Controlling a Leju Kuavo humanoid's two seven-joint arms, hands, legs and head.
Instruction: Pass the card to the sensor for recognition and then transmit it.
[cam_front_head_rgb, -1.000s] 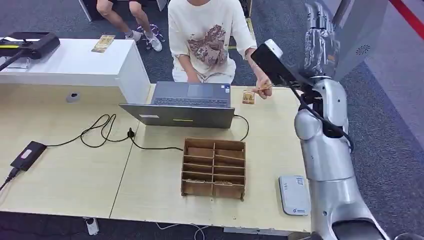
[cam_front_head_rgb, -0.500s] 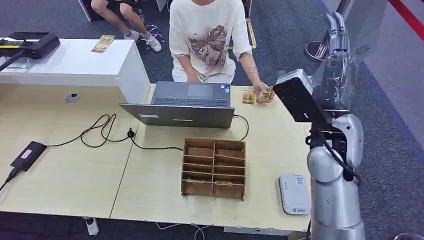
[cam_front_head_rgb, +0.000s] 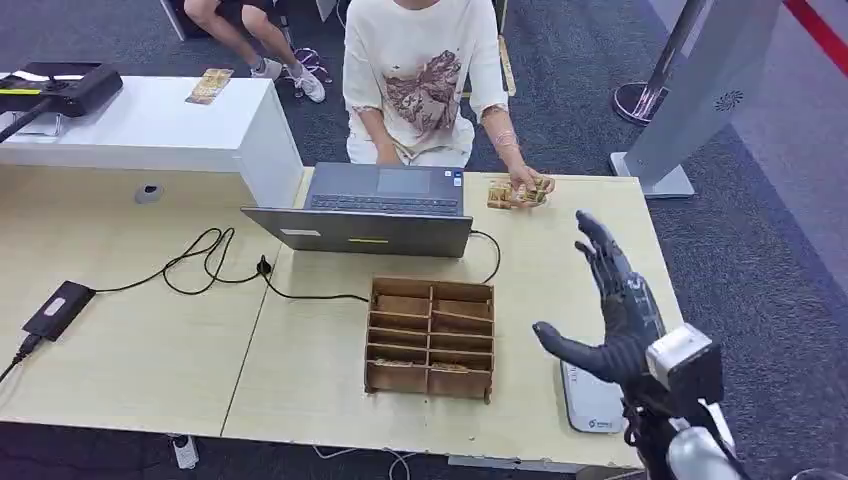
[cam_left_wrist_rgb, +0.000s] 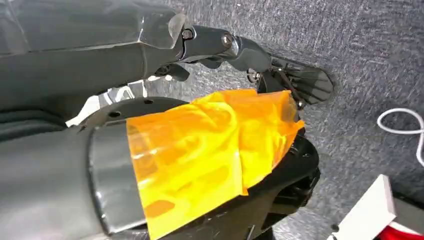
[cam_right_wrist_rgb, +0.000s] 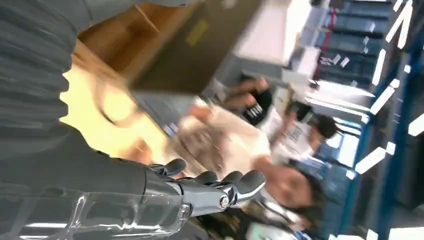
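Right robot hand (cam_front_head_rgb: 612, 315) hung above the desk (cam_front_head_rgb: 130, 340) with its fingers spread wide and nothing in it. Just under it lay the white sensor (cam_front_head_rgb: 588, 397), near the desk's front edge. Beside that stood the wooden box (cam_front_head_rgb: 429, 337) with little shelves. Farther back, past the laptop (cam_front_head_rgb: 370, 210), a person's hand (cam_front_head_rgb: 527, 186) rested on the cards (cam_front_head_rgb: 508, 194). The cards were well apart from the robot hand. If it reached too fast, it might bump the person or knock the cards away. Left robot hand: I cannot tell.
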